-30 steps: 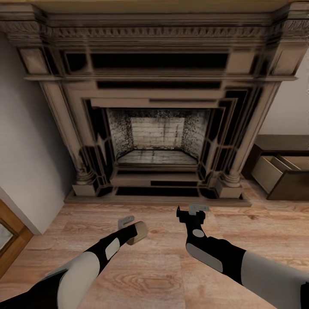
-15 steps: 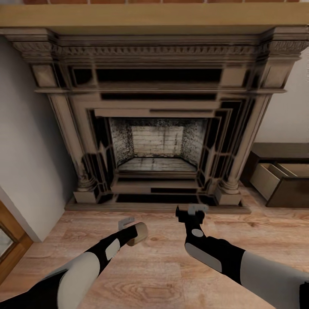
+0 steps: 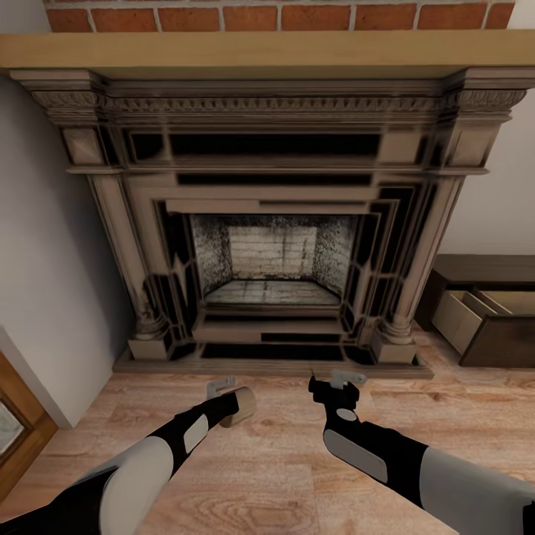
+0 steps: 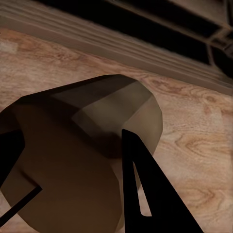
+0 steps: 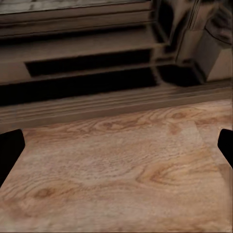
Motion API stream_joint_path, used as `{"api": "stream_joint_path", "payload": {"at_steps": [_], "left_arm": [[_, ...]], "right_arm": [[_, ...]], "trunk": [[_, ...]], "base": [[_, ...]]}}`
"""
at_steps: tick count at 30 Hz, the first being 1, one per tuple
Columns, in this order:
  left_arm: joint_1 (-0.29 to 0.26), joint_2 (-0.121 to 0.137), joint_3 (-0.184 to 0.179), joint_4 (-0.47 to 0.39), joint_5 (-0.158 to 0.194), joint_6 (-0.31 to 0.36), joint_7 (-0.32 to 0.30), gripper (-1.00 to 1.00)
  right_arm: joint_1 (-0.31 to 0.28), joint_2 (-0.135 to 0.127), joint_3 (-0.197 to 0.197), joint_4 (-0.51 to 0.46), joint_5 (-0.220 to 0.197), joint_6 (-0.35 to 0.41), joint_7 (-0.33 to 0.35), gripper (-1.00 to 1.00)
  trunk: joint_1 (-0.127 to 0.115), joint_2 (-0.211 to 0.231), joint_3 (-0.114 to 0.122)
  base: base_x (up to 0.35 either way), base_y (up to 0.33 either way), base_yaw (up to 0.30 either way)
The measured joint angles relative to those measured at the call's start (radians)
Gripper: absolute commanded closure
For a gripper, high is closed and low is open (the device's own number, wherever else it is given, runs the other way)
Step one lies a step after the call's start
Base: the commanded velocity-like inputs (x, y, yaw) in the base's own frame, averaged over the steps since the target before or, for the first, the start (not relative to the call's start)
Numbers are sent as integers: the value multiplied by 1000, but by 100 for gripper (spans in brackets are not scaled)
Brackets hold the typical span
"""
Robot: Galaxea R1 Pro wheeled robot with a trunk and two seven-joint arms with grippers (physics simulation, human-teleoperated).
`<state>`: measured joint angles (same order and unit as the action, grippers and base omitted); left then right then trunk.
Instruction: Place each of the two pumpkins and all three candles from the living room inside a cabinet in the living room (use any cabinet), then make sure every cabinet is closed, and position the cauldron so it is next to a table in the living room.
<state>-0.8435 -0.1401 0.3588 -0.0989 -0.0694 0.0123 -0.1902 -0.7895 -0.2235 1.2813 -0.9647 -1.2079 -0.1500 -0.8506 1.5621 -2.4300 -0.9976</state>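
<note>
The left gripper [image 3: 232,397] clamps a candle [image 3: 242,406] for carrying to the open cabinet [image 3: 487,316] far to its right, while the right gripper [image 3: 336,385] is spread empty

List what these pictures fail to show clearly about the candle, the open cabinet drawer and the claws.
- Candle, left wrist view: its wick is hidden; the left claw fingers cover part of it.
- Cabinet, head view: cut off by the right edge; the open drawer contents are out of sight.
- Right claw, right wrist view: just the dark finger tips at the picture's edges; bare floor between them.
</note>
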Motion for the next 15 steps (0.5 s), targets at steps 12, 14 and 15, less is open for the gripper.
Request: {"api": "stream_joint_path", "payload": {"at_steps": [12,14,15], "left_arm": [[0,1,0,2,-7,0,2,100],[0,1,0,2,-6,0,3,100],[0,1,0,2,-6,0,3,100]], "right_arm": [[9,4,2,30,-13,0,1,-100],[9,4,1,30,-13,1,1,-100],[9,4,1,30,-13,1,0,-100]], "trunk": [[-46,84,38],[-54,98,44],[-58,105,47]], "base": [[0,0,0],[0,0,0],[0,0,0]]}}
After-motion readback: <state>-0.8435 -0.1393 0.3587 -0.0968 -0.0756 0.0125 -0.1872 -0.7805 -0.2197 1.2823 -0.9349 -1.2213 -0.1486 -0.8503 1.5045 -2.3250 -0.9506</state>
